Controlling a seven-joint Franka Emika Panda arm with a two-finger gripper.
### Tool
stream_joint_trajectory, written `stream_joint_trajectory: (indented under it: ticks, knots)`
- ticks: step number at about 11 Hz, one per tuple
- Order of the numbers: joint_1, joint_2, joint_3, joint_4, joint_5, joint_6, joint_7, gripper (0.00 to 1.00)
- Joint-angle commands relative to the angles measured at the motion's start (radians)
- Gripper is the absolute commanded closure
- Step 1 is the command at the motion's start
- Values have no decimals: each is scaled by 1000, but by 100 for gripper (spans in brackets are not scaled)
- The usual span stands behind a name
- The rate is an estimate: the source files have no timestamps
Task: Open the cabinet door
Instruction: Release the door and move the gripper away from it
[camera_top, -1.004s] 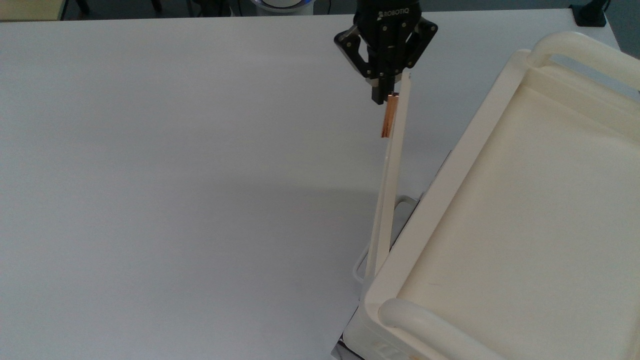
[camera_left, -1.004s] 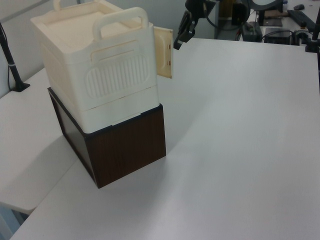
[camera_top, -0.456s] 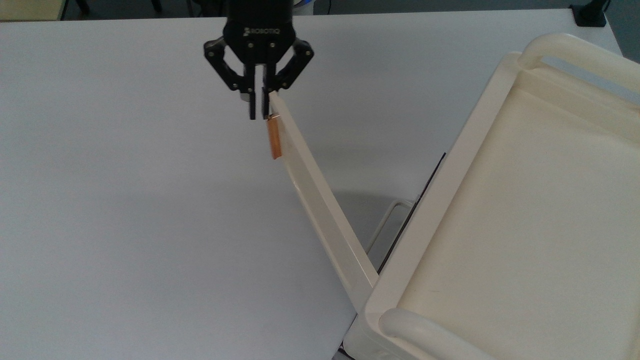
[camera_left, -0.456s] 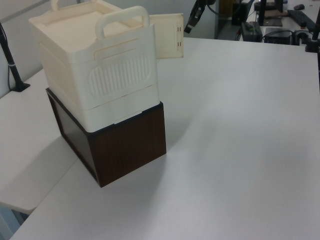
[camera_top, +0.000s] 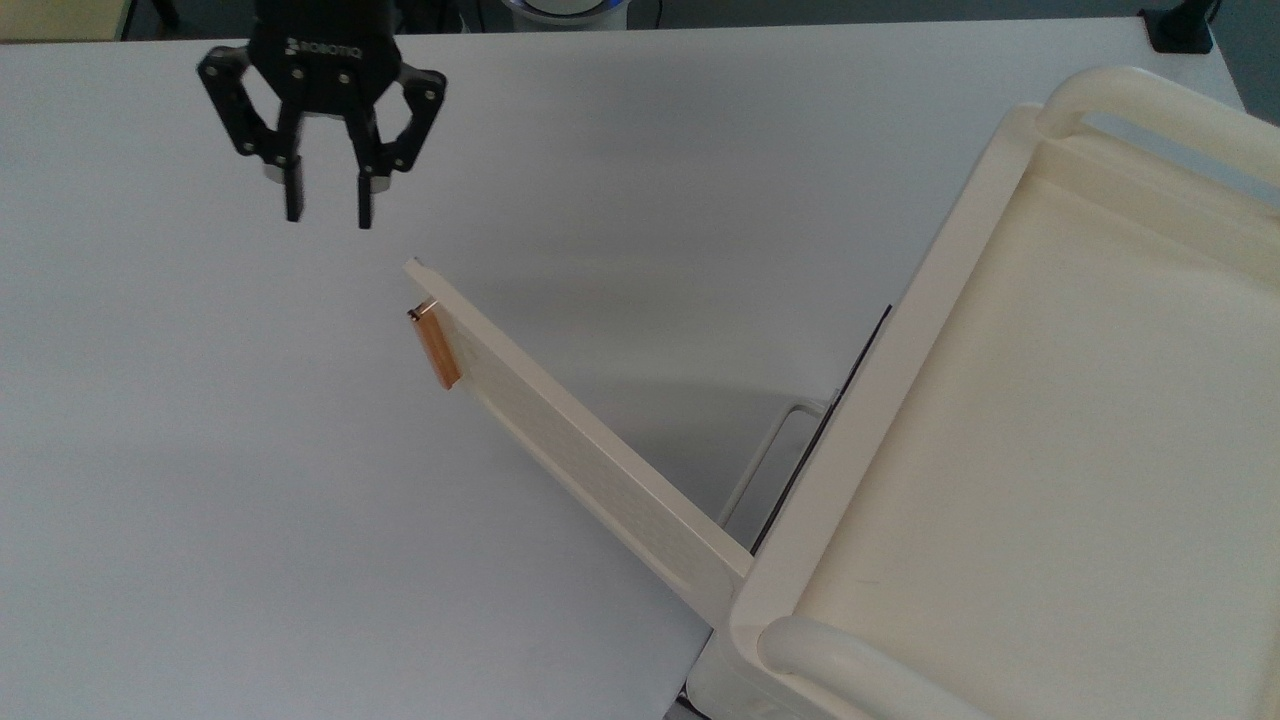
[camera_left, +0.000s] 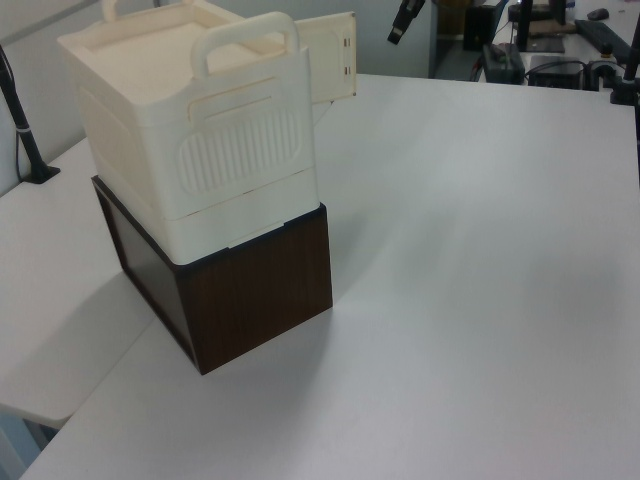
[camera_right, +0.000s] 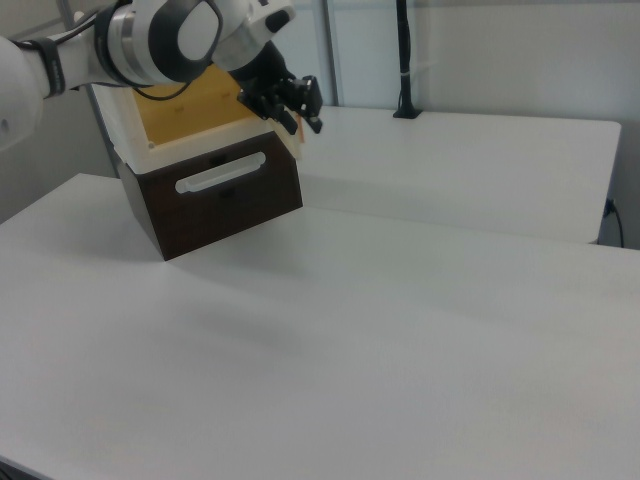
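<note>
Item 1, gripper (camera_top: 325, 215): a black two-finger claw was recorded at the top view's upper left, above the bare white table (camera_top: 200, 480). Its fingers were spread apart and nothing was held between them. It stood apart from the door's free edge, up and toward the top view's left of it.

Item 2, copper bar handle (camera_top: 437, 345): a small copper-coloured bar was noted on the outer face of the door, just beside the free edge. No contact with the claw was seen.

Item 3, cabinet door (camera_top: 575, 450): a flat cream-white panel was found swung well out from the cabinet, hinged at the corner near the top view's lower centre, with its finely dotted outer face turned toward the camera. In the left view the door (camera_left: 330, 57) was seen standing out past the cabinet's far side.

Item 4, wire loop handle (camera_top: 765, 450): a thin white loop was noted below the door, close to the cabinet front.

Item 5, cabinet (camera_top: 1050, 450): a cream body with a tray-like top and rounded tube handles was recorded at the top view's right; in the left view it rested on a dark wood-grain base (camera_left: 250, 290).

Step in hand, as judged: release and retreat, the opening appearing essentially done. A clean finish would be served by the claw being drawn off along a path clear of the free edge, so that the panel is not nudged back toward shut.
</note>
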Motion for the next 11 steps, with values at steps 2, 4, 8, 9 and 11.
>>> stream_joint_trajectory:
  ticks: [2,4,8,9,11]
  knots:
    - [-82,-2,-4,4,-7,22,-2,35]
    - [-103,-2,-6,4,1,22,-1,26]
    - [-102,-44,-18,-1,18,-168,-5,0]
    - [-97,-79,-18,-5,18,-289,-8,0]
    - [-62,-149,-21,-7,27,-552,2,0]
